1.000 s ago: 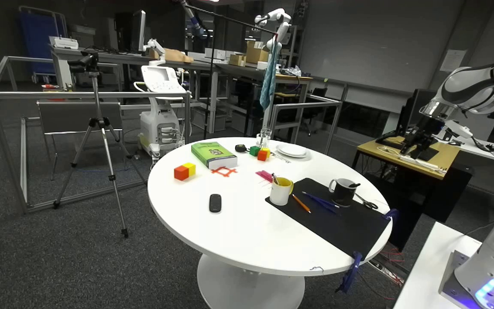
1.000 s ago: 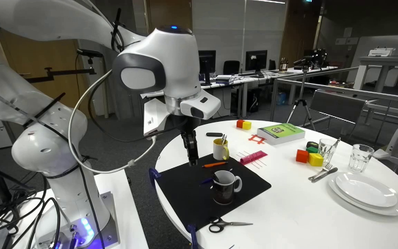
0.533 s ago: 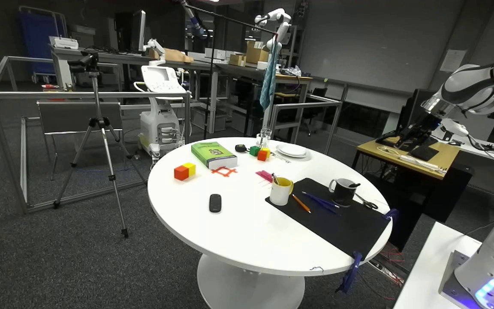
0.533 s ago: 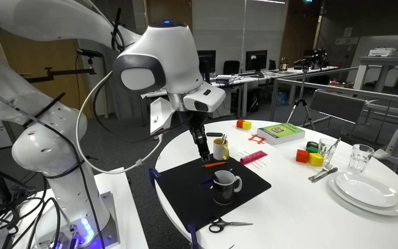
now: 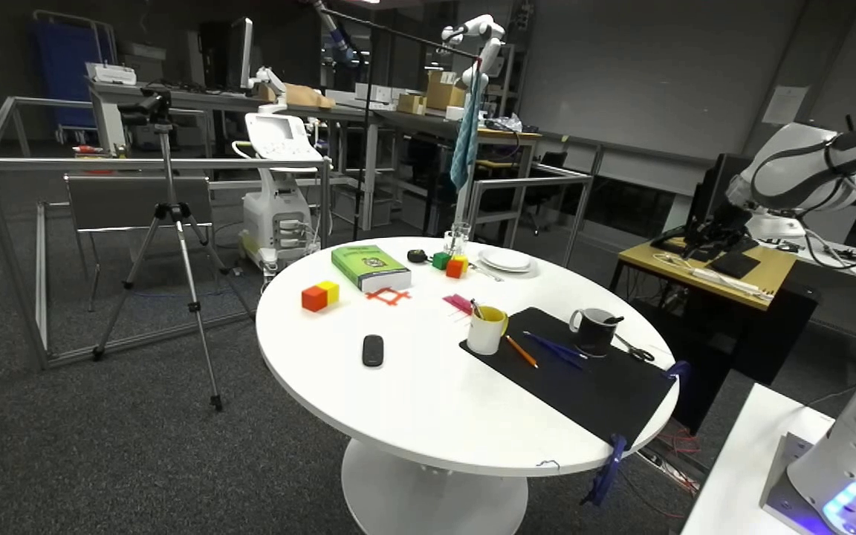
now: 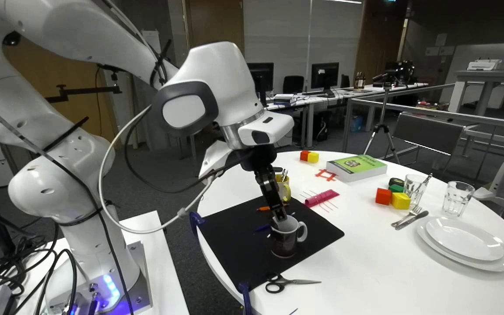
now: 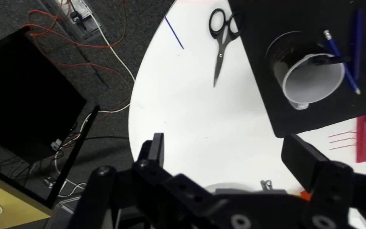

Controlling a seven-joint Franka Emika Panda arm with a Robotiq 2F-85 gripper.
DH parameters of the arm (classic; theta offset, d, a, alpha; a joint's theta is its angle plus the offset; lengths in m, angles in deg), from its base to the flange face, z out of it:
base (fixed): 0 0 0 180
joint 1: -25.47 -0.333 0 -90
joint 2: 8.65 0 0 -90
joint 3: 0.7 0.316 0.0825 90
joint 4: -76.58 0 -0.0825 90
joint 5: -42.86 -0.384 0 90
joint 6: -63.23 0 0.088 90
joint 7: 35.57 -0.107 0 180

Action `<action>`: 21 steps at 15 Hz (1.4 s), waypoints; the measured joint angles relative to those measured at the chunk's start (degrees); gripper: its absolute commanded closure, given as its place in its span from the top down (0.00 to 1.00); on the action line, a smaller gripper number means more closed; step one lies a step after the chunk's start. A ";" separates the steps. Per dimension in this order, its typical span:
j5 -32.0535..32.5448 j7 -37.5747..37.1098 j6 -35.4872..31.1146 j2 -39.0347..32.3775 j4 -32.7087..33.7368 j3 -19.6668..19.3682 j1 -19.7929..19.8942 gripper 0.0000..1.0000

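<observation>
My gripper [image 7: 224, 139] stands open in the wrist view, its fingers [image 7: 300, 156] wide apart with only white tabletop showing between them. In an exterior view the tilted gripper [image 6: 280, 215] overlaps the rim of a black and white mug [image 6: 283, 246]. Elsewhere it hangs well above the table, with a gap between the hand and that mug [image 5: 594, 338]. A dark thin object sticks out of the mug [image 7: 315, 81], which sits on the black mat [image 7: 284, 122]. Scissors [image 7: 221, 47] lie at the mat's edge. Nothing is held.
A yellow and white mug [image 5: 486, 336] with pens, an orange pencil [image 5: 521, 352] and blue pens [image 5: 558, 349] are near. Farther off lie plates [image 6: 464, 240], glasses [image 6: 457, 199], coloured blocks [image 6: 383, 197] and a green book [image 6: 357, 168]. Blue clamps [image 5: 606, 472] grip the table edge.
The arm has swung the gripper rightward and lower in the exterior view beside the base, tilting more, so its tips went from the mat's back area to in front of the mug's rim.
</observation>
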 measured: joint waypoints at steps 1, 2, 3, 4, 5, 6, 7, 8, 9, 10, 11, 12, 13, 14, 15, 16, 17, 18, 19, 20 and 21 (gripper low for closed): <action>1.95 -2.64 -4.00 -3.61 -0.26 1.03 1.09 1.00; 3.89 -5.35 -7.32 -7.45 -0.16 2.21 2.32 1.00; 5.80 -8.19 -10.19 -11.45 0.24 3.47 3.52 1.00; 7.55 -10.95 -12.14 -15.32 1.02 4.55 4.44 1.00; 9.28 -13.67 -12.96 -18.76 2.10 5.34 4.93 1.00; 10.50 -15.75 -13.00 -21.40 3.23 5.58 4.89 1.00; 11.05 -16.96 -13.00 -23.48 4.36 5.65 4.76 1.00; 11.09 -17.25 -13.00 -24.80 5.25 5.69 4.74 1.00; 11.09 -17.25 -13.00 -25.56 5.88 5.70 4.74 1.00; 11.09 -17.25 -13.00 -25.72 6.13 5.70 4.74 1.00; 11.09 -17.25 -13.00 -25.68 6.22 5.70 4.75 1.00; 11.06 -17.25 -12.99 -25.69 6.20 5.24 4.33 1.00; 10.39 -16.82 -12.99 -25.69 6.07 4.60 3.53 1.00; 8.48 -15.66 -12.99 -25.68 5.76 4.00 2.52 1.00; 5.71 -13.77 -12.99 -25.68 5.34 3.59 1.49 1.00; 3.01 -11.97 -12.99 -25.68 4.89 3.35 0.60 1.00; 0.36 -10.09 -12.99 -25.67 4.40 3.16 -0.28 1.00; -2.06 -8.40 -12.99 -25.68 3.89 3.04 -1.09 1.00; -4.18 -6.91 -12.99 -25.69 3.42 2.88 -1.81 1.00; -6.02 -5.70 -12.99 -25.73 3.05 2.83 -2.44 1.00; -7.63 -4.70 -12.99 -25.80 2.76 2.79 -3.01 1.00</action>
